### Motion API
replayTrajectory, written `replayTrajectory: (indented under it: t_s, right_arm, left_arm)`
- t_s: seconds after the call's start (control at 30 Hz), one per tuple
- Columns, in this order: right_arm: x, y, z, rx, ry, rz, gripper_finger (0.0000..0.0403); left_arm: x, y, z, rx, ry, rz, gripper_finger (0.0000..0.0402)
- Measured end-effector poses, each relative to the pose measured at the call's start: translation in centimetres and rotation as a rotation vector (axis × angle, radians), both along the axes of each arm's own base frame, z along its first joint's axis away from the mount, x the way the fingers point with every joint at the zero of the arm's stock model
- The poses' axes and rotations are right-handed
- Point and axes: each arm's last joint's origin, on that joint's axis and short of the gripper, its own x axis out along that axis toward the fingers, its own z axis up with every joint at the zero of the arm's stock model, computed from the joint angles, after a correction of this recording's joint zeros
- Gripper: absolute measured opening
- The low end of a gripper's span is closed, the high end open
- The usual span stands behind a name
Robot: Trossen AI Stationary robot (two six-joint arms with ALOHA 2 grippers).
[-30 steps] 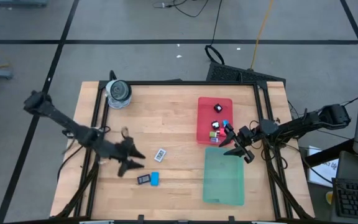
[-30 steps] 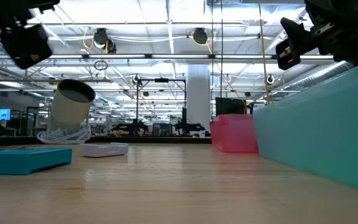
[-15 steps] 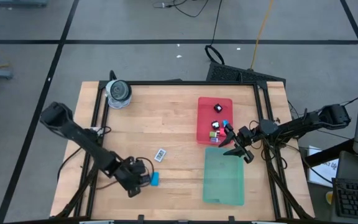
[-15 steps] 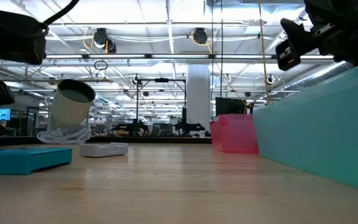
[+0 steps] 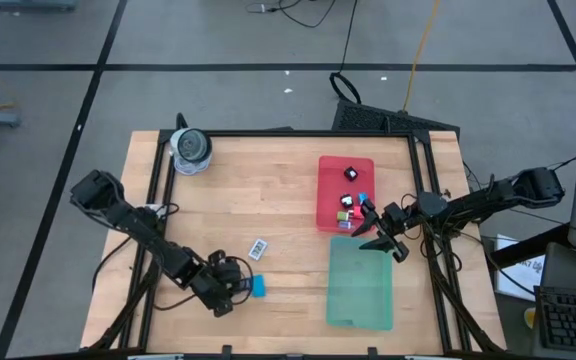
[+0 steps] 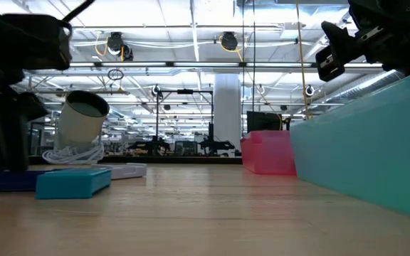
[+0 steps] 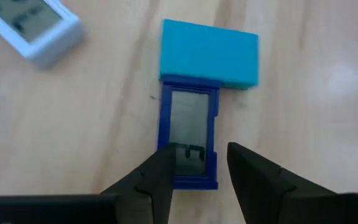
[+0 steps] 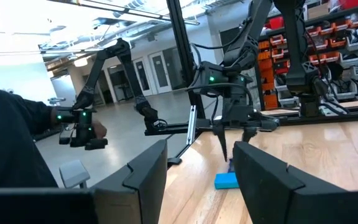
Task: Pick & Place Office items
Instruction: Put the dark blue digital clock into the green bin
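Since a second ago the left gripper (image 7: 194, 177) has swung down to the counter's (image 5: 268, 190) front left area, its fingers (image 7: 157, 180) narrowed about the end of a dark blue-framed block (image 7: 189, 134) lying flat, butted against a blue bar (image 7: 209, 52); a white labelled tag (image 7: 33, 25) lies nearby. The right gripper (image 5: 378, 235) hovers between the red tray (image 5: 330, 215) and the green tray (image 5: 360, 300), fingers parted, empty.

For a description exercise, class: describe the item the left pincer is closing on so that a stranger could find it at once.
Find the wooden table and its front left area. There the left pincer straddles a dark blue framed block. It touches a plain turquoise block; the white labelled tag lies apart.
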Motion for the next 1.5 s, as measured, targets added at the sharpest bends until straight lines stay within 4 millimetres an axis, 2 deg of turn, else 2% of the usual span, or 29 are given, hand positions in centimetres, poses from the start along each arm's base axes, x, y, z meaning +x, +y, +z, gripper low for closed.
replayTrajectory:
  t_s: [0.23,0.4,0.63,0.77,0.93,1.03,1.2,1.37,1.5]
  right_arm:
    - [0.0,0.0,0.0,0.005,0.003,0.001,0.0171]
    - [0.0,0.0,0.0,-0.010,-0.005,-0.003,0.0171]
    - [0.0,0.0,0.0,0.017,0.008,0.004,0.0171]
    - [0.0,0.0,0.0,0.006,0.004,0.001,0.0171]
    - [0.0,0.0,0.0,-0.002,-0.001,-0.001,0.0171]
    - [0.0,0.0,0.0,-0.008,-0.004,-0.002,0.0171]
    - [0.0,0.0,0.0,-0.009,-0.004,-0.002,0.0171]
    - [0.0,0.0,0.0,-0.012,-0.005,-0.003,0.0171]
    - [0.0,0.0,0.0,-0.016,-0.007,-0.004,0.0171]
  left_arm:
    - [0.2,2.1,-0.3,0.118,0.059,0.089,0.0152]
    - [1.3,2.3,-0.1,0.062,-0.028,0.120,0.0152]
    - [2.9,2.3,0.5,0.050,-0.146,-0.027,0.0152]
    - [3.0,3.0,0.3,-0.018,-0.082,-0.023,0.0152]
    - [3.0,3.9,0.2,-0.044,-0.023,0.114,0.0154]
    - [3.1,4.4,0.1,-0.051,-0.015,0.174,0.0172]
    - [3.4,5.0,0.1,-0.066,-0.013,0.222,0.0231]
    - [3.5,5.4,0.5,-0.076,0.003,0.116,0.0279]
    - [3.6,6.0,1.7,-0.066,0.004,0.096,0.0290]
